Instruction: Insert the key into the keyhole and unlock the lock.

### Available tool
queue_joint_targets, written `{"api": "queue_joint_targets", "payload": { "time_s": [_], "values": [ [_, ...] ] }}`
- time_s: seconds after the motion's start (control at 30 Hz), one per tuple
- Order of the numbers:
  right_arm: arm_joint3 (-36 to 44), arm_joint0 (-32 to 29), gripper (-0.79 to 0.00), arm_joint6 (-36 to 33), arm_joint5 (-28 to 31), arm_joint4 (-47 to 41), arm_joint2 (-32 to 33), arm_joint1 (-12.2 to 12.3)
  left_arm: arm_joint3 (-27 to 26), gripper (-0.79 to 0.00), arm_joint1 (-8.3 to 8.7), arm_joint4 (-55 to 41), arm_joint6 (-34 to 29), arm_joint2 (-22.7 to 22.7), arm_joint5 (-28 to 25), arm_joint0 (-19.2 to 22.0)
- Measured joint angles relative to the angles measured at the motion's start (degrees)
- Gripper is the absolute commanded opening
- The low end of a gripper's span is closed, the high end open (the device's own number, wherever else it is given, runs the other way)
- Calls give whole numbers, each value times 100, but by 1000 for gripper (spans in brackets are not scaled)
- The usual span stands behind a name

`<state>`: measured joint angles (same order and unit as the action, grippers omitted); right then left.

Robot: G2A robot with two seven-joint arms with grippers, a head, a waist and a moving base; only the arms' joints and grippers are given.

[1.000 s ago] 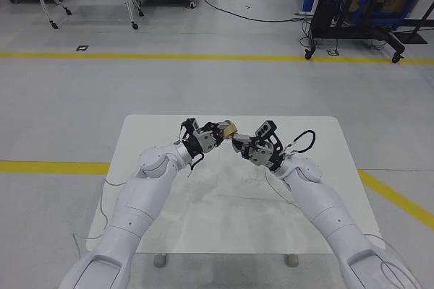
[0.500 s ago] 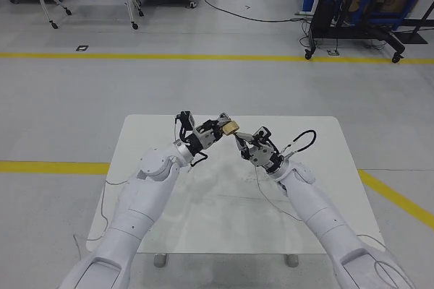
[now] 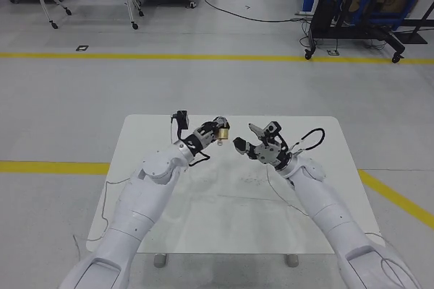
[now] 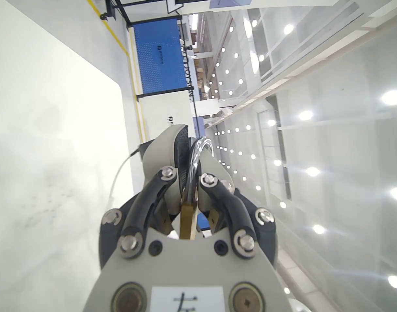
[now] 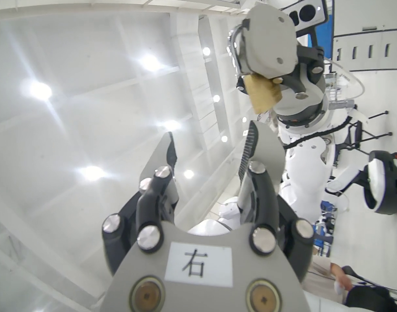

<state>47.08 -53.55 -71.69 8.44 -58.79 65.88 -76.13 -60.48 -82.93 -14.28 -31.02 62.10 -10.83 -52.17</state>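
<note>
A brass padlock [image 3: 222,133] with a silver shackle is held in the air above the far middle of the white table [image 3: 224,217]. My left gripper [image 3: 216,129] is shut on it. In the left wrist view the shackle [image 4: 200,149] sits pinched between the pads of my left gripper [image 4: 193,141], and the brass body [image 4: 188,222] lies toward the palm. My right gripper [image 3: 244,137] hangs a short way to the right of the lock, open and holding nothing. The right wrist view shows my right gripper [image 5: 211,137] with its fingers spread, and beyond them the padlock [image 5: 262,94] in the left gripper [image 5: 266,43].
A thin cable [image 3: 275,191] trails across the table under the right arm. The table's far edge [image 3: 231,116] lies just beyond both grippers. Bare tabletop [image 4: 39,98] spreads below the left gripper.
My right gripper has drawn back from the padlock to the right and opened. The left gripper has turned and shifted slightly left with the lock, widening the gap between them.
</note>
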Motion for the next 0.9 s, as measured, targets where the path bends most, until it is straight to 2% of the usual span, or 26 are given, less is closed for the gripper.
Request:
{"api": "queue_joint_targets", "payload": {
  "time_s": [0.13,0.23,0.33,0.4,0.63,0.7,0.73,0.77,0.8,0.9],
  "values": [
    [603,-204,0,406,275,1018,630,320,-80,-785,5,1063,172,-351,73,-46],
    [1411,-529,0,878,236,1857,1202,562,-140,-785,-7,1737,-42,-690,289,-20],
    [2355,-959,0,1266,-74,2634,1775,759,-124,-785,-9,2370,-329,-975,475,81],
    [2694,-1057,0,1317,-181,2867,1891,786,-65,-785,-13,2753,-505,-1139,568,152],
    [2522,-1018,0,1300,-140,2753,1855,780,109,-785,-89,3209,-1162,-1577,1022,346],
    [2524,-1018,0,1300,-140,2754,1856,780,177,-779,-113,3409,-1067,-1660,1125,387],
    [2524,-1018,0,1300,-140,2754,1856,779,203,-591,-125,3394,-1033,-1671,1168,390],
    [2524,-1018,0,1300,-140,2754,1856,780,230,-99,-136,3371,-1015,-1679,1214,399],
    [2524,-1018,0,1301,-140,2754,1856,780,268,0,-149,3372,-1023,-1699,1280,415],
    [2523,-1018,0,1301,-140,2754,1856,780,283,0,-161,3433,-1096,-1725,1375,464]
  ]
}}
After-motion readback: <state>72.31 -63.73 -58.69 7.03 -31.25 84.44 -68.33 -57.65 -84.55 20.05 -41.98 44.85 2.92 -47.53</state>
